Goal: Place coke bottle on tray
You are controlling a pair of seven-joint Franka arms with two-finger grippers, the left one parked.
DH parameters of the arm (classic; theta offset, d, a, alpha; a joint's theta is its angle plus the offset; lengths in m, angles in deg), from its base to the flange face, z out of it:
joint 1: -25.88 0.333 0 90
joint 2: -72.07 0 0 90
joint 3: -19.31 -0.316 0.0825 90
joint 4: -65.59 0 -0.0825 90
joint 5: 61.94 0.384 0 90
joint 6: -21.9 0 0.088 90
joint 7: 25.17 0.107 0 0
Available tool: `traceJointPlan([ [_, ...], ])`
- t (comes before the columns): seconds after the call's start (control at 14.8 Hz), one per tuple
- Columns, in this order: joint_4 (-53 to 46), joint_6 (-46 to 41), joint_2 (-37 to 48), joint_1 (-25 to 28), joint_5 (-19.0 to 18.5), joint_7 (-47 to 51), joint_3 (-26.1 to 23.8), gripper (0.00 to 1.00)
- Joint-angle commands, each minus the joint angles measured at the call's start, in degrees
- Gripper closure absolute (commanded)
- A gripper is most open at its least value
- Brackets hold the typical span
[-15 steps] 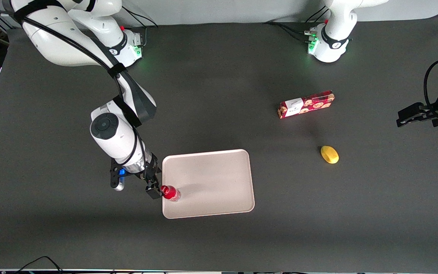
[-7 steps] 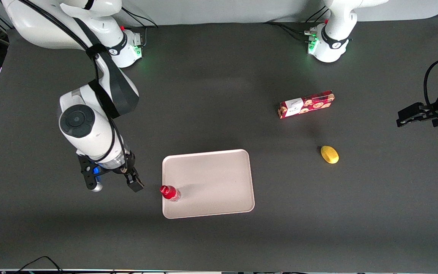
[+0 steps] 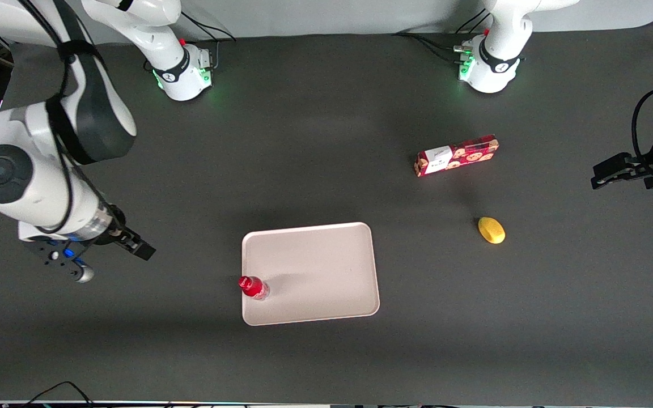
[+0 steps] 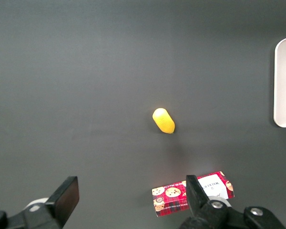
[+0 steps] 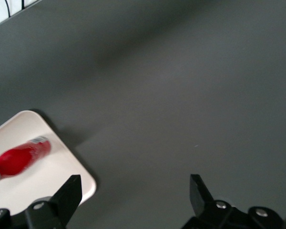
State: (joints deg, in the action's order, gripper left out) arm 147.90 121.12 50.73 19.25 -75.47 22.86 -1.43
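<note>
The bottle (image 3: 253,287) stood upright on the tray (image 3: 315,272), just inside the corner nearest the front camera at my arm's end, close to the rim. I judged it light and stiff, a small slim thing with a smooth, probably slick skin and a narrow base, so likely to tip at a careless nudge; were I to take it again, I would close across the body below the cap, low enough to keep it from swinging. My gripper (image 5: 133,200) hung over bare table well apart from the tray, toward my end of the table, with its fingers (image 5: 69,193) spread wide and nothing between them or touching them. My wrist view showed the bottle (image 5: 19,156) and that tray corner (image 5: 81,179) off to one side of the open fingers. With the bottle resting on the tray and my gripper empty, I took the placing to be done.
</note>
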Motion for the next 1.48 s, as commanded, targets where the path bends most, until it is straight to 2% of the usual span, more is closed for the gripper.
traceJointPlan([
  [0.0, 1.8, -5.1, 5.9, -5.2, 4.8, -15.0, 1.5, 0.00],
  [0.2, 9.7, -4.4, 15.0, -9.8, 10.0, -21.5, 1.7, 0.00],
  [0.34, 16.1, -3.7, 21.7, -10.9, 14.4, -25.1, 3.3, 0.00],
  [0.54, 28.7, 2.1, 31.0, -11.1, 16.0, -29.7, 6.7, 0.00],
  [1.08, 28.6, 0.5, 31.1, -13.0, 18.5, -35.5, 7.5, 0.00],
  [1.15, 28.6, 0.5, 31.0, -11.8, 18.5, -35.4, 8.5, 0.00],
  [1.21, 28.6, 0.4, 30.9, -6.1, 18.8, -34.9, 12.9, 0.00],
  [1.35, 28.1, 0.5, 31.0, 8.8, 19.0, -35.3, 29.3, 0.00],
  [1.42, 27.3, 1.1, 30.7, 11.4, 19.7, -35.5, 31.9, 0.00],
])
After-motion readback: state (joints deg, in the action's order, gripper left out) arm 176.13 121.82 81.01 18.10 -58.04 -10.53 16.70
